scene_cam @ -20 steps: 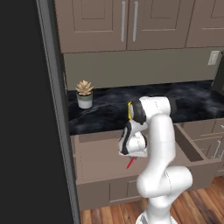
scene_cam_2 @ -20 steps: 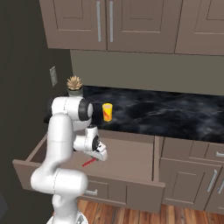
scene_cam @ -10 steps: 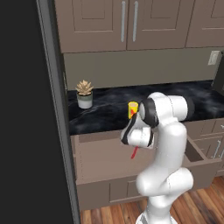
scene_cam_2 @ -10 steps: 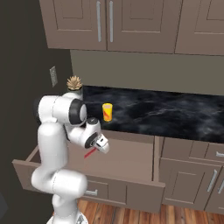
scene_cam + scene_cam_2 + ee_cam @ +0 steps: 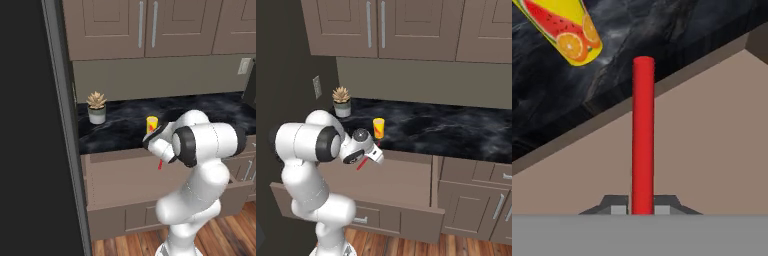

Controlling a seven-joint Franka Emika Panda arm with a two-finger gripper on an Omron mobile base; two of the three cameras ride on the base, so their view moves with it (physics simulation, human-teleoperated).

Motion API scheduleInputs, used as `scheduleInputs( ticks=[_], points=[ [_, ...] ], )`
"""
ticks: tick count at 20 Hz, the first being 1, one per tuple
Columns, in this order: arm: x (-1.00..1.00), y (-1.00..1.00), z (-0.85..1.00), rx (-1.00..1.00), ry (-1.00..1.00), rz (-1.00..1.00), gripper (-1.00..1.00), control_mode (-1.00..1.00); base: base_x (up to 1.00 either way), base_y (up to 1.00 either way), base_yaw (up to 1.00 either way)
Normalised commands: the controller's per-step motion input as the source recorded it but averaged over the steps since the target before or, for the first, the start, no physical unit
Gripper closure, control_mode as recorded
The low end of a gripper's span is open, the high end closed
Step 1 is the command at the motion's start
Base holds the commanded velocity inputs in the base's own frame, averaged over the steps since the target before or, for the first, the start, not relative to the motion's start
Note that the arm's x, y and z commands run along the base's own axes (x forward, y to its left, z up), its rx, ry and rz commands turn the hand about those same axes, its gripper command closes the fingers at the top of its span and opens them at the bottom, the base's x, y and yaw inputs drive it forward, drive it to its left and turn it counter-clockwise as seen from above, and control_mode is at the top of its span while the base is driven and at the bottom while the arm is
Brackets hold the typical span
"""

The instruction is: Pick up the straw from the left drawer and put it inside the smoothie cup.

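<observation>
I see the gripper [image 5: 643,210] closed on the straw [image 5: 643,135] — its red shaft sticks out from between the fingertips. It hangs over the open left drawer [image 5: 406,182], near the black counter [image 5: 446,130]. The smoothie cup [image 5: 151,124] stands on that counter, just behind the gripper — apart from the straw.

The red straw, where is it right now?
The straw is clamped in the tool, held in the air over the open left drawer, short of the yellow smoothie cup on the counter.
</observation>
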Motion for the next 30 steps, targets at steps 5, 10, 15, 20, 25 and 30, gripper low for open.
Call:
scheduleInputs(
  ticks=[5,10,15,20,25,30],
  points=[
    [0.00,-0.17,1.00,0.00,-0.18,0.00,1.00,-1.00,0.00,0.00,0.00],
    [0.00,-0.02,1.00,0.00,-0.14,0.00,1.00,-1.00,0.00,0.00,0.00],
    [0.03,0.00,1.00,0.00,-0.13,0.03,1.00,-1.00,0.00,0.00,0.00],
    [0.14,0.00,1.00,0.00,-0.14,0.08,1.00,-1.00,0.00,0.00,0.00],
    [0.16,0.00,0.83,0.00,-0.09,0.11,1.00,-1.00,0.00,0.00,0.00],
    [0.13,0.00,0.34,-0.03,-0.05,0.14,1.00,-1.00,0.00,0.00,0.00]
  ],
)
